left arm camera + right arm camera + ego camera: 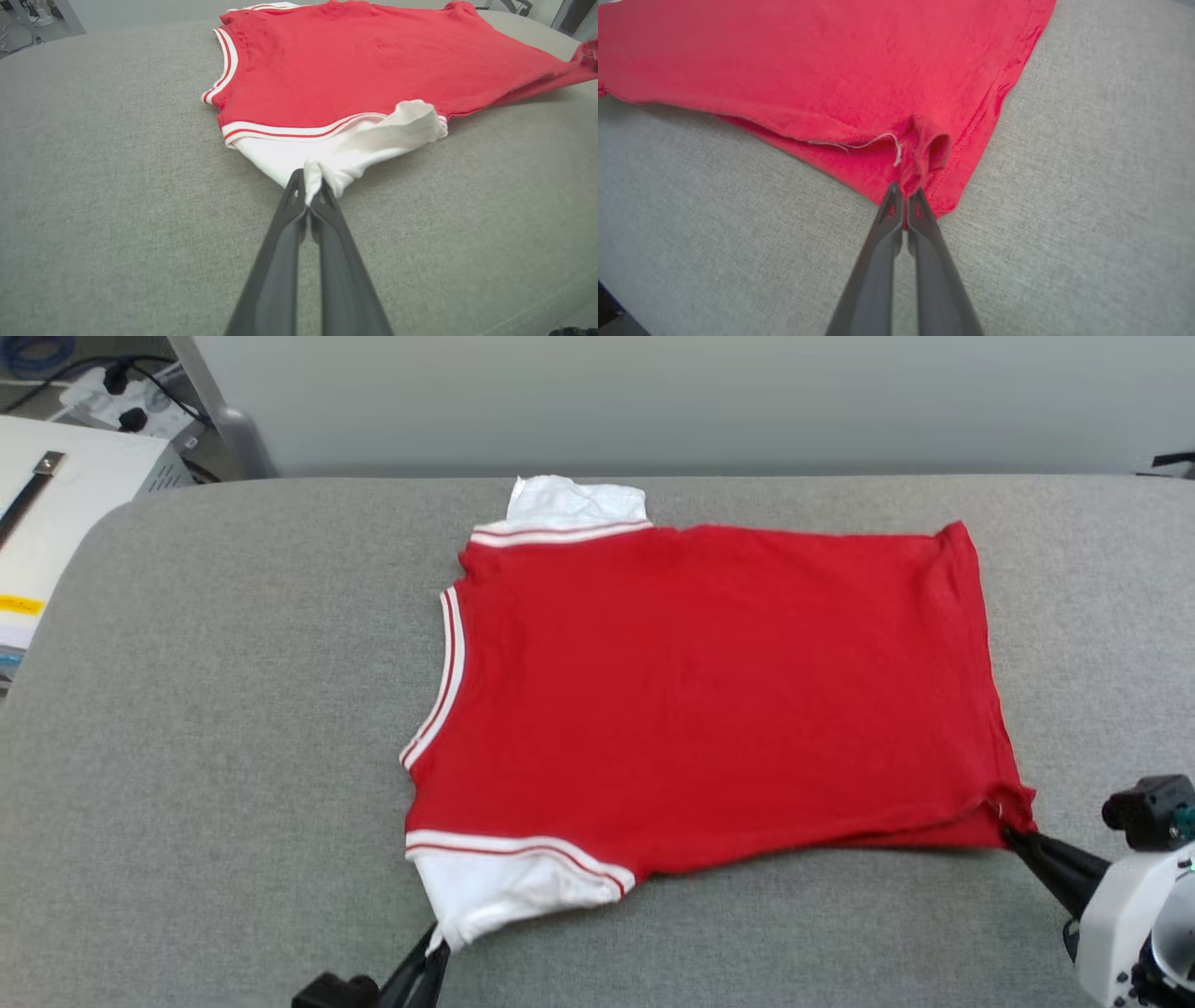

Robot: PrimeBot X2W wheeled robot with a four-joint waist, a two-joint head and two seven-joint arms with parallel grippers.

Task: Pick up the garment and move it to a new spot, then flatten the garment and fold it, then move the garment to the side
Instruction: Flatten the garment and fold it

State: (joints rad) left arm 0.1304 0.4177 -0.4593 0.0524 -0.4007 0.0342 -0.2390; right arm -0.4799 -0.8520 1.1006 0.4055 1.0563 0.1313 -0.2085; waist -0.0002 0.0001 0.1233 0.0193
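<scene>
Left gripper (309, 181) clamped on white sleeve (289, 156) of garment (709, 691) | right gripper (906, 192) pinching its red hem corner (943, 196) | one garment spread on grey desk (233, 728)

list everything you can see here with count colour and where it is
short-sleeved jersey T-shirt: one, red with white sleeves and striped trim, spread flat mid-table, neckline toward the robot's left
padded fabric table top: one, grey, under the shirt
boxy case with dark strap: one, white, past the table's far left corner
power strip with black plugs: one, white, far left background
left gripper: one, dark, shut on the near white sleeve
right gripper: one, dark, shut on the red hem corner
</scene>
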